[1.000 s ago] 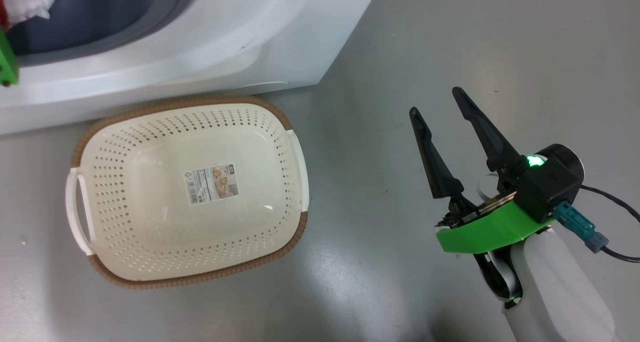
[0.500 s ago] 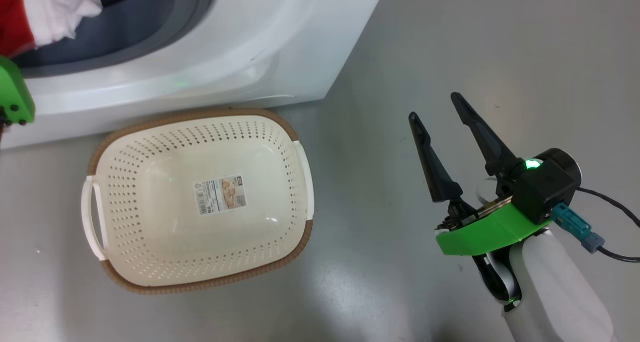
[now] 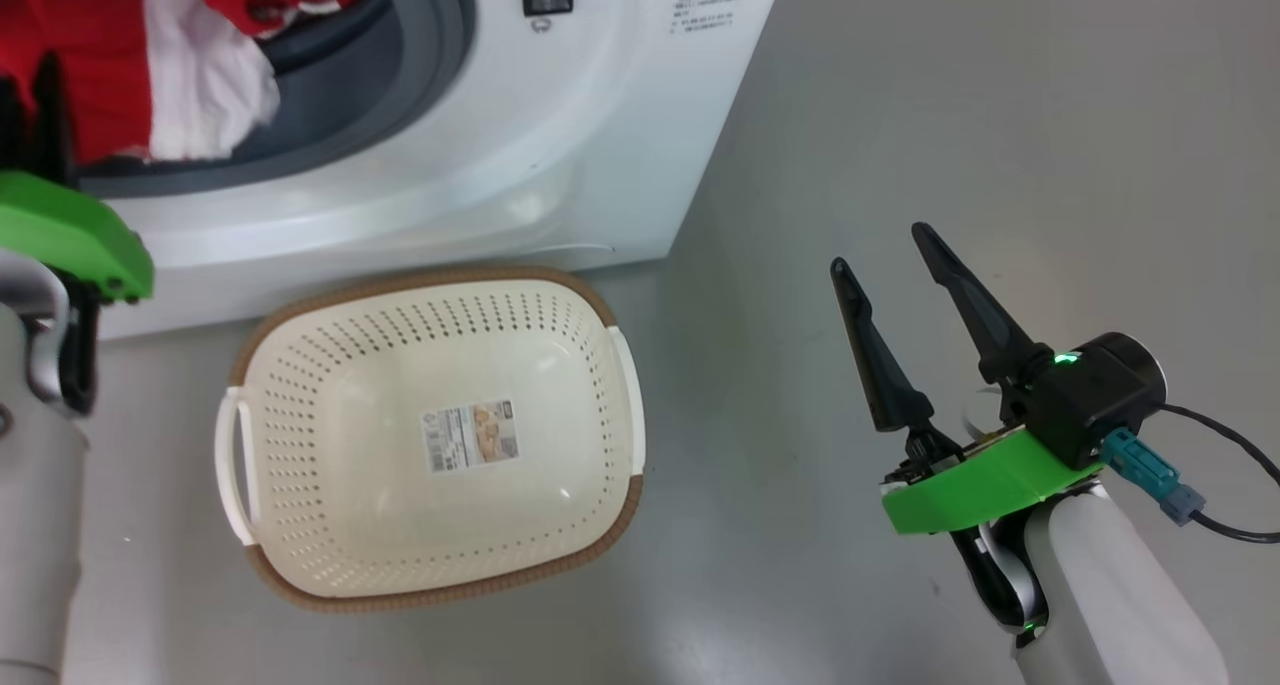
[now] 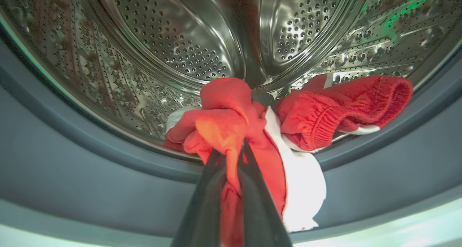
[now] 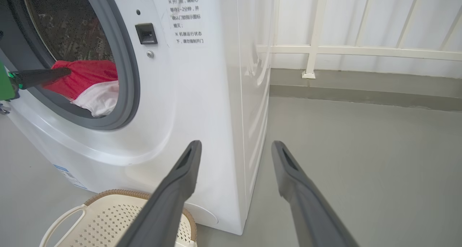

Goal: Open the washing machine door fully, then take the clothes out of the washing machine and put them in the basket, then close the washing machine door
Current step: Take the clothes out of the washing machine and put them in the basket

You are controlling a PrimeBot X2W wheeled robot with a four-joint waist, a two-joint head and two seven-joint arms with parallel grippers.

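The floor [image 3: 900, 85] was smooth, grey and faintly glossy. In the right wrist view it met a low grey kerb [image 5: 361, 90] under a white railing [image 5: 314, 48] on the far right. The washing machine [image 3: 600, 145] stood at the far left with its mouth uncovered. The basket [image 3: 400, 281] sat on the floor just in front of it, with nothing inside but the sticker [image 3: 470, 437] on its bottom.

The left pincer [image 4: 231, 149] was clamped together on the clothes [image 4: 314, 110], a red and white bundle draped over the grey rubber ring [image 4: 72, 146] at the lip of the steel drum [image 4: 173, 41]. The right pincer [image 3: 880, 248] hung over bare floor to the right, well apart from the basket, with its fingers spread and holding nothing.

The head view cut off the top of the machine and most of its opening. The left edge cut off part of the left arm there. I could not tell how many garments made up the bundle. The right wrist view cut off the near part of the basket.
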